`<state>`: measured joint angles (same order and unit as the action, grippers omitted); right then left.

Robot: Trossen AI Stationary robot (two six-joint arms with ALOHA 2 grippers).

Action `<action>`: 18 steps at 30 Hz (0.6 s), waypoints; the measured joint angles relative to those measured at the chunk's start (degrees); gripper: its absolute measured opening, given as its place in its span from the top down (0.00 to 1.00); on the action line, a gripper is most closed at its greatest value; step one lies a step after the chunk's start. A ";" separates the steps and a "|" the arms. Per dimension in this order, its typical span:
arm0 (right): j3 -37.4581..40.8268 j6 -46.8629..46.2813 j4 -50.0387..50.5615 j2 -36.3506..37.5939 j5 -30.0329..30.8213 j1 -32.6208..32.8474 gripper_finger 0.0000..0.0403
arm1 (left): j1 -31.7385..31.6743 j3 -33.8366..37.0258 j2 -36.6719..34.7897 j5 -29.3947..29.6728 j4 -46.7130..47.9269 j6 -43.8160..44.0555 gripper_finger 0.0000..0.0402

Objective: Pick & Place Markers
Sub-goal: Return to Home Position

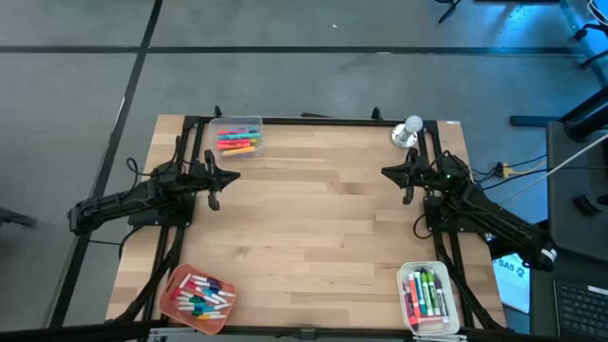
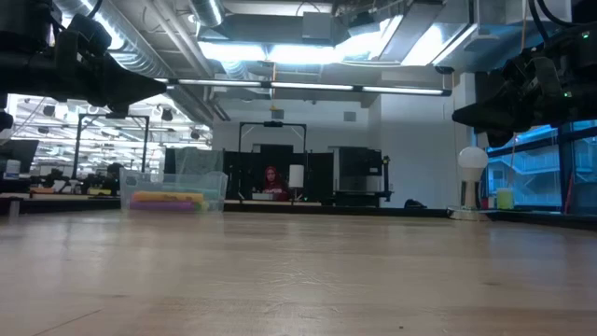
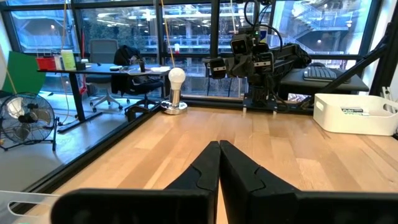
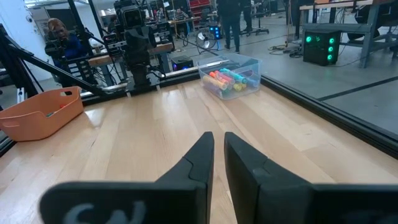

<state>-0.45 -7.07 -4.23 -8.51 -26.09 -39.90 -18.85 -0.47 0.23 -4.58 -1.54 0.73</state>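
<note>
Markers lie in three bins on the wooden table: a clear bin at the far left, an orange bin at the near left, and a white bin at the near right. My left gripper hovers level above the table's left side, shut and empty. My right gripper hovers level at the right side. Its fingers stand a narrow slit apart with nothing between them. The two grippers point toward each other across the table.
A small lamp with a round white bulb stands at the far right corner. A black frame rail runs along the table's edges. Bare wood lies between the two arms. People and desks show in the room beyond.
</note>
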 joint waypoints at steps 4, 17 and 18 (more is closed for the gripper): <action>0.00 0.02 0.00 0.00 -0.02 0.00 0.90 | 0.00 0.00 0.00 0.00 0.00 0.00 0.99; 0.00 0.02 0.00 0.00 -0.02 0.02 0.90 | 0.00 0.00 0.00 0.00 0.00 0.00 0.99; 0.00 0.00 0.00 0.01 -0.01 0.00 0.90 | 0.00 0.00 0.00 0.00 0.00 0.00 0.98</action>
<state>-0.45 -7.07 -4.23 -8.50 -26.10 -39.90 -18.85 -0.47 0.23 -4.58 -1.54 0.73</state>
